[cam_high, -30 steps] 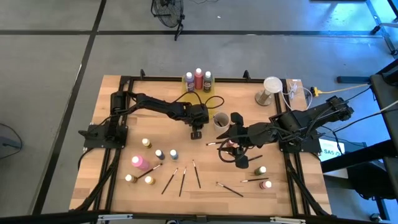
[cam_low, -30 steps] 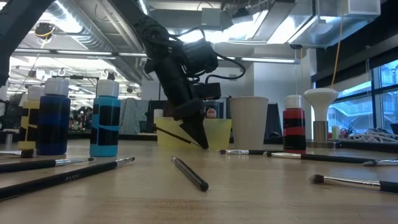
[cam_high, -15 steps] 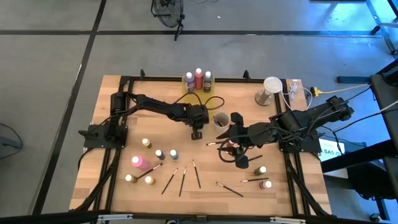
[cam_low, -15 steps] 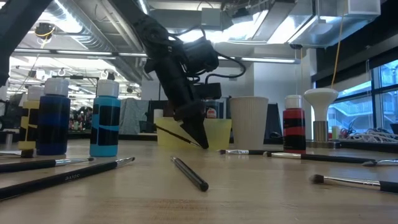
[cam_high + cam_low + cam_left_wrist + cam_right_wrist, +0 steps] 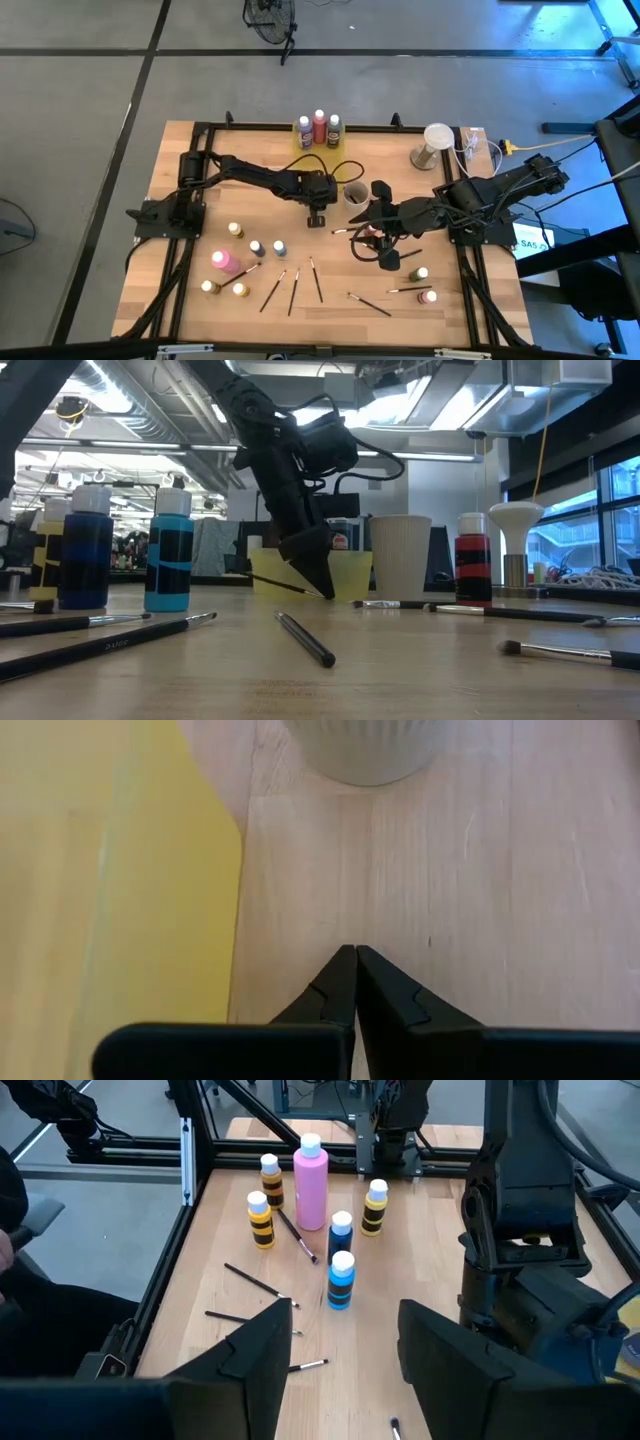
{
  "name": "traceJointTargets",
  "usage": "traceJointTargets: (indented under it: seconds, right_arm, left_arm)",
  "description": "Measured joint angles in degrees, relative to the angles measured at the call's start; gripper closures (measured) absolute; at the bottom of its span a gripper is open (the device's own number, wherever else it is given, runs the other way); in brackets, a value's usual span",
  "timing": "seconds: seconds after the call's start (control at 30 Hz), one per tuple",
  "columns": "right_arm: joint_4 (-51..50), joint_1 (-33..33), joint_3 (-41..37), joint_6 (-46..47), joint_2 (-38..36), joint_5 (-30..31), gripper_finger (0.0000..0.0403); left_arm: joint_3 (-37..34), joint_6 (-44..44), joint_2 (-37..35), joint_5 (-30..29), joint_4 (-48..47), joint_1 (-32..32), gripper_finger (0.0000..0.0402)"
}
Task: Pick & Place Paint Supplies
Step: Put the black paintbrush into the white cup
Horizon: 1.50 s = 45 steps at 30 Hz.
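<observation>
High view: left tool closed beside yellow tray

Left tool [image 5: 316,213] has its fingers together, empty, tip down between yellow tray [image 5: 110,870] and cup [image 5: 354,192]. Right tool [image 5: 372,240] is parted, gripping nothing, mid-tabletop. Paint bottles [image 5: 257,248] and brushes [image 5: 293,290] lie near-left.

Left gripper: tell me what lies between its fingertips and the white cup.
Only bare wood. In the left wrist view, the shut left gripper points at the white cup, with nothing between; the yellow tray sits alongside.
</observation>
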Motion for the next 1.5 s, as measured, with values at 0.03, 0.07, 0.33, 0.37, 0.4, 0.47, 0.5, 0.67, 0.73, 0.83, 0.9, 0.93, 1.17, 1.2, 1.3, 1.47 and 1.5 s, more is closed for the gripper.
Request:
traceJointTargets:
  seconds: [0.03, 0.07, 0.33, 0.37, 0.4, 0.47, 0.5, 0.67, 0.73, 0.83, 0.9, 0.93, 1.17, 1.2, 1.3, 1.47, 1.5]
  right_arm:
    - [0.0, 0.0, 0.0, 0.0, 0.0, 0.0, 0.0215]
    - [0.0, 0.0, 0.0, 0.0, 0.0, 0.0, 0.0215]
    - [-0.4, 0.0, 0.0, 0.0, 0.0, 0.0, 0.0215]
    - [-0.5, 0.0, 0.0, 0.0, 0.0, 0.0, 0.0215]
    - [-0.4, 0.0, 0.0, 0.0, 0.0, 0.0, 0.0215]
    - [-0.4, 0.0, 0.0, 0.0, 0.0, 0.0, 0.0215]
    - [-0.4, 0.0, 0.0, 0.0, 0.0, 0.0, 0.0215]
    - [-0.4, 0.0, 0.0, 0.0, 0.0, 0.0, 0.0215]
    - [-0.4, 0.0, 0.0, 0.0, 0.0, 0.0, 0.0215]
    - [-0.4, 0.0, 0.0, 0.0, 0.0, 0.0, 0.0215]
    - [-0.4, 0.0, 0.0, 0.0, 0.0, 0.0, 0.0215]
    - [-0.4, 0.0, 0.0, 0.0, 0.0, 0.0, 0.0215]
    - [-0.5, 0.0, 0.0, 0.0, 0.0, 0.0, 0.0215]
    - [-0.8, 0.0, 0.0, 0.0, 0.0, 0.0, 0.0215]
    - [-1.6, 0.0, 0.0, 0.2, 0.0, 0.0, 0.0215]
    - [-1.8, 0.0, 0.0, 0.2, 0.5, 0.0, 0.0215]
    - [-1.7, 0.0, 0.0, 0.2, 0.7, 0.0, 0.0215]
  left_arm:
    - [0.4, 0.0, 0.0, 0.0, -0.6, -0.2, 0.04]
    - [0.7, 0.1, 0.1, 0.0, -1.1, -0.3, 0.04]
    - [3.5, 2.0, 0.2, -2.8, -2.8, -2.2, 0.04]
    - [3.7, 2.0, 0.2, -3.7, -2.9, -2.5, 0.04]
    - [4.0, 2.3, 0.2, -4.8, -3.3, -2.8, 0.04]
    - [4.6, 2.8, 0.2, -6.8, -4.6, -3.3, 0.04]
    - [4.9, 2.9, 0.2, -7.4, -5.1, -3.4, 0.04]
    - [5.4, 3.1, 0.1, -6.6, -7.4, -3.3, 0.04]
    - [5.4, 4.3, 0.1, -6.4, -7.5, -3.2, 0.04]
    - [5.4, 6.8, 0.0, -5.4, -7.5, -3.2, 0.0399]
    - [5.4, 7.9, 0.0, -5.4, -7.5, -3.2, 0.0398]
    - [5.4, 8.0, 0.0, -5.4, -7.5, -3.2, 0.0397]
    - [5.4, 11.7, -0.1, -5.3, -8.2, -3.2, 0.0375]
    - [5.4, 11.9, -0.1, -5.3, -8.2, -3.2, 0.0368]
    - [5.4, 11.9, -0.1, -5.3, -8.2, -3.2, 0.0345]
    - [5.5, 12.0, -0.1, -5.3, -8.2, -3.2, 0.0298]
    - [5.5, 12.1, 0.0, -5.3, -8.3, -3.2, 0.0289]
